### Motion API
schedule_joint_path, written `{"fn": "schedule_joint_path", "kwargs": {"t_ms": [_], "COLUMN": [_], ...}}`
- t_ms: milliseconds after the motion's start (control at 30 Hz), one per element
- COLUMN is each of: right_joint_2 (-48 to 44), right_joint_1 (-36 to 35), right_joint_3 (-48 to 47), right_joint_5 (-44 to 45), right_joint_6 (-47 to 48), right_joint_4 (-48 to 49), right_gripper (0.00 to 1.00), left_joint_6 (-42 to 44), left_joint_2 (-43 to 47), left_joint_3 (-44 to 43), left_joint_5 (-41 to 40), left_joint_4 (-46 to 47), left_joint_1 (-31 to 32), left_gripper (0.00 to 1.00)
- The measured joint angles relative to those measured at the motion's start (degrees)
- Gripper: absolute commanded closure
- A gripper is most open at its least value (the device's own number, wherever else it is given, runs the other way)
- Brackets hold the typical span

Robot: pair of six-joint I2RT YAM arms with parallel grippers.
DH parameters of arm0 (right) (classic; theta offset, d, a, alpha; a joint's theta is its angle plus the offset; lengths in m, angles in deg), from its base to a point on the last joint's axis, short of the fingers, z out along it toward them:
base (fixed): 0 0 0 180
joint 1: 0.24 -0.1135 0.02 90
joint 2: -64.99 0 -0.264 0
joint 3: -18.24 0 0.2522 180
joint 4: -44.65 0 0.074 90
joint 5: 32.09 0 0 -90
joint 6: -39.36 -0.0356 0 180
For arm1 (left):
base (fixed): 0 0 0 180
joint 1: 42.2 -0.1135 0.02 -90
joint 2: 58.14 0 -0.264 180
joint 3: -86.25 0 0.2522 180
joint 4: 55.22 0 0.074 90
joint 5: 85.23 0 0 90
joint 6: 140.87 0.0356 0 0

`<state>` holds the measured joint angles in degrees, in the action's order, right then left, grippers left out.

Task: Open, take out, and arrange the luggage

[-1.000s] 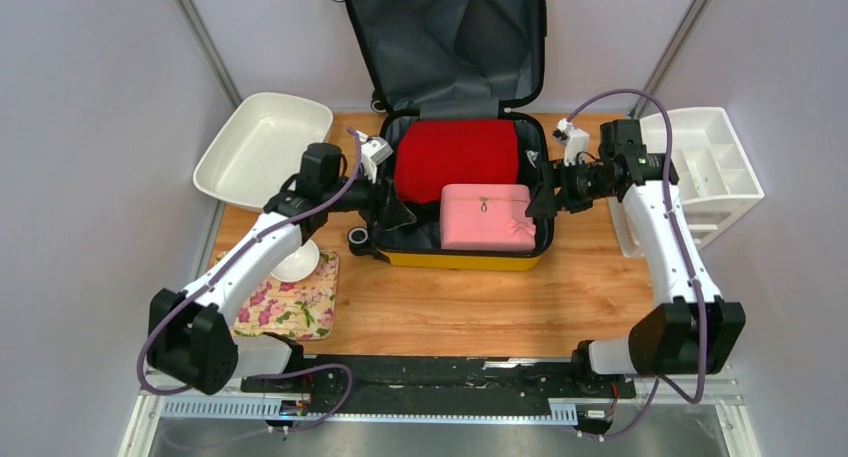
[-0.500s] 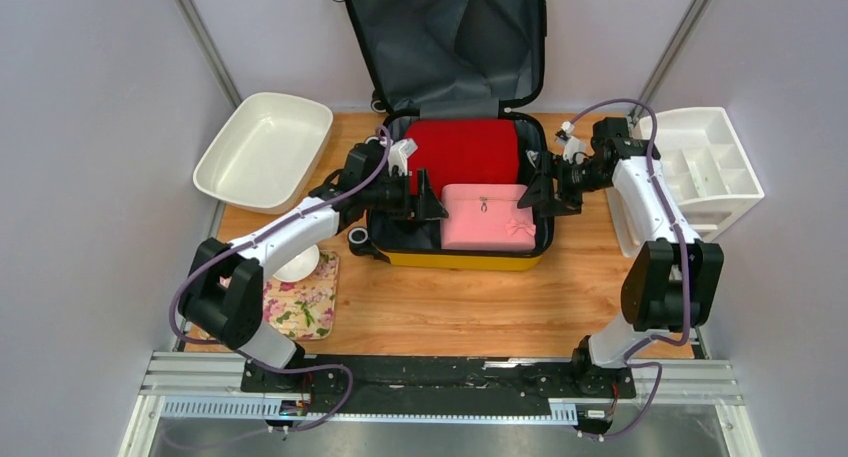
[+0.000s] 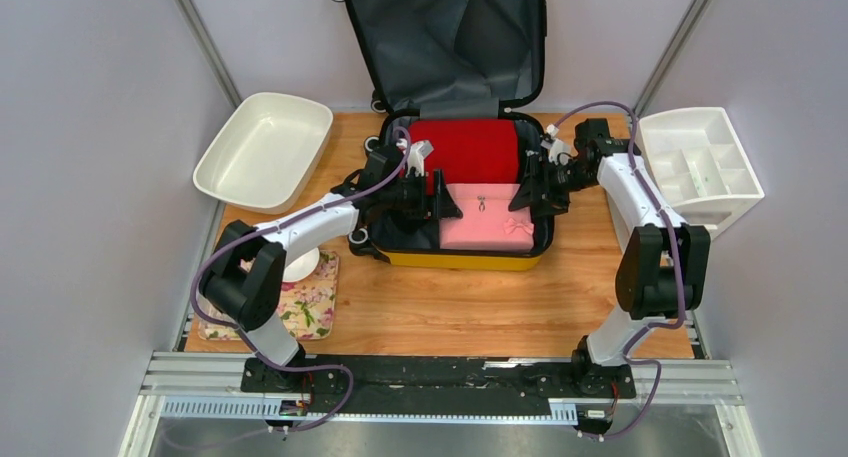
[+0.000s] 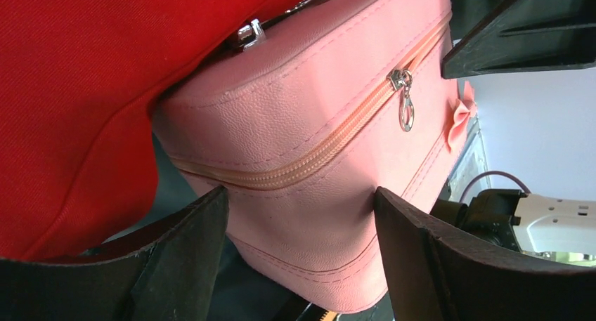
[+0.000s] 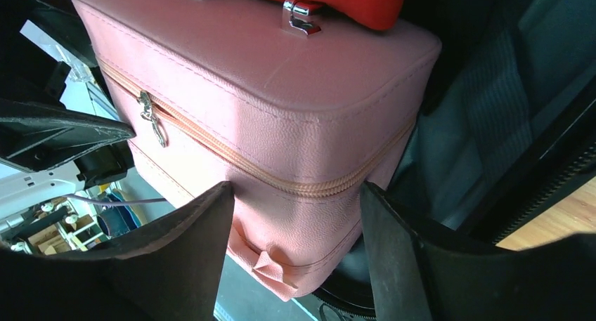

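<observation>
A wooden table [image 3: 480, 307] is seen in the middle of a small booth. Plain, pale walls [image 3: 90, 127] are set up to the left, to the right and at the back of the table. Two thin metal poles [image 3: 205, 42] are stood at the back corners of the table. A metal rail [image 3: 450, 392] is fixed along the near edge of the table. The table is lit softly and evenly.

Pink case [image 4: 309, 124] seen in grained, leather-like skin with stitched seams; zip pull [image 4: 405, 110] and handle fittings [image 5: 302, 15] in polished metal. Red bundle [image 4: 77, 103] woven in matt cloth. Suitcase [image 3: 465, 260] shell moulded in smooth yellow plastic, lining [image 3: 450, 37] in dull grey fabric; table [image 3: 470, 307] finished in smooth wood
</observation>
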<state>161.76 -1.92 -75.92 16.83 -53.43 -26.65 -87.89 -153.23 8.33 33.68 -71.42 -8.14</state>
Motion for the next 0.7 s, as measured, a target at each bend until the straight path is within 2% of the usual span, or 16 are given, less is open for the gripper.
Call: {"fn": "schedule_joint_path", "kwargs": {"t_ms": [67, 200, 533, 600, 700], "right_joint_2": [-0.11, -2.86, -23.8, -26.47, -28.81], "right_joint_1": [0.0, -0.09, -5.07, -7.13, -12.66], "right_joint_3": [0.15, 2.03, 6.69, 6.75, 7.61], "right_joint_5": [0.0, 0.02, 0.39, 0.28, -3.02], "right_joint_6": [0.17, 1.14, 6.38, 7.98, 10.67], "right_joint_4": [0.0, 0.5, 6.08, 8.17, 13.4], "right_gripper": [0.4, 0.43, 0.43, 0.43, 0.43], "left_joint_6": [0.59, 2.67, 19.06, 23.39, 30.51], "left_joint_2": [0.0, 1.2, 11.89, 13.75, 17.27], "left_joint_3": [0.0, 0.35, 4.26, 4.28, 4.42], "left_joint_5": [0.13, 0.5, -1.4, -1.77, 0.81], "left_joint_4": [0.5, 0.55, -0.81, -1.86, 2.03], "left_joint_1": [0.13, 0.35, 1.97, 2.32, 5.53], "left_gripper": [0.31, 0.37, 0.37, 0.37, 0.35]}}
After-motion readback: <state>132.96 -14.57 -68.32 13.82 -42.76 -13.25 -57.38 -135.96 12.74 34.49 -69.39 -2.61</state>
